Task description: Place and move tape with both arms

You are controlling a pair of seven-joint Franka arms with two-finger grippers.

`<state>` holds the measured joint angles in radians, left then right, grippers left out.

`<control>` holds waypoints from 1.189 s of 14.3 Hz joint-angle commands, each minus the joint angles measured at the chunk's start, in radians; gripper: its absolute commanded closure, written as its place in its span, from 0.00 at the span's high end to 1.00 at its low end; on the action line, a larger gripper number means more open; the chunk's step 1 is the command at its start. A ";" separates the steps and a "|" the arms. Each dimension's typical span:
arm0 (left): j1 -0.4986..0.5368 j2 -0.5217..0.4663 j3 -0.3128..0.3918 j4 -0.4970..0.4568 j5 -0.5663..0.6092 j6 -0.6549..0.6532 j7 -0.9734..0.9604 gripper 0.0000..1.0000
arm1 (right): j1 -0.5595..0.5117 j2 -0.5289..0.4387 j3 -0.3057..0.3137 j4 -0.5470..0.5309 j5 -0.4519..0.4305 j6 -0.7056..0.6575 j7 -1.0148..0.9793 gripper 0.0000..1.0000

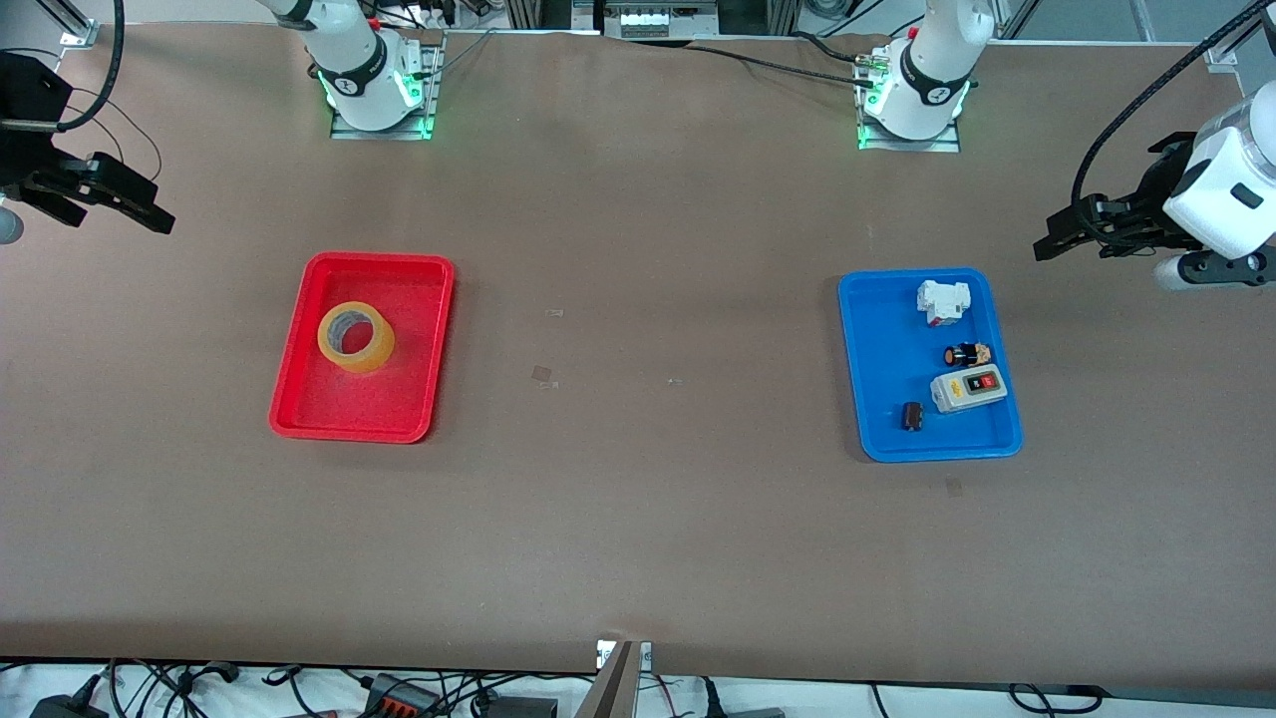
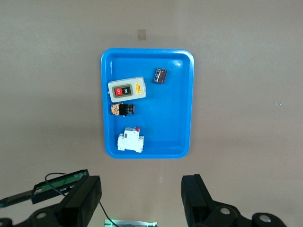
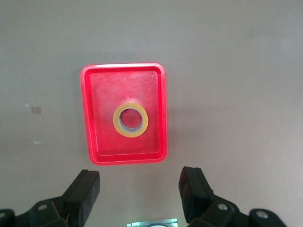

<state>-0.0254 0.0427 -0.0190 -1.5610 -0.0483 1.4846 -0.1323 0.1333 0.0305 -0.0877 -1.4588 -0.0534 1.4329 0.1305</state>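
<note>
The tape [image 1: 367,357], a translucent yellow roll with a grey-lined hole, lies flat in a red tray [image 1: 384,409] toward the right arm's end of the table. In the right wrist view the tape [image 3: 130,134] sits mid-tray [image 3: 102,94]. My right gripper [image 1: 120,214] is open and empty, held high over the table's end past the red tray; its fingers [image 3: 85,196] frame bare table. My left gripper [image 1: 1062,234] is open and empty, held high over the other end, its fingers [image 2: 85,201] spread wide.
A blue tray [image 1: 877,399] toward the left arm's end holds a grey switch box [image 1: 968,390], a white breaker [image 1: 942,301], a small black-and-orange part [image 1: 967,354] and a dark cylinder [image 1: 912,417]. The left wrist view shows this tray [image 2: 175,118].
</note>
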 commanded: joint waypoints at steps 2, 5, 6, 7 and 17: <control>0.007 -0.026 -0.006 -0.021 0.004 0.002 0.019 1.00 | -0.001 -0.015 0.003 -0.005 0.014 -0.002 -0.011 0.98; 0.007 -0.026 -0.006 -0.021 0.004 0.002 0.019 1.00 | -0.001 -0.014 0.003 -0.003 0.014 0.001 -0.011 0.98; 0.007 -0.026 -0.006 -0.021 0.004 0.002 0.019 1.00 | -0.001 -0.014 0.003 -0.003 0.014 0.001 -0.014 0.98; 0.007 -0.027 -0.006 -0.021 0.004 0.002 0.019 1.00 | -0.001 -0.015 0.003 -0.003 0.015 -0.002 -0.014 0.98; 0.007 -0.027 -0.006 -0.021 0.004 -0.001 0.019 1.00 | -0.142 -0.021 0.155 -0.006 0.015 -0.025 -0.002 0.98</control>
<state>-0.0254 0.0427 -0.0190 -1.5610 -0.0483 1.4846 -0.1323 0.0509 0.0250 0.0161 -1.4586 -0.0530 1.4175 0.1310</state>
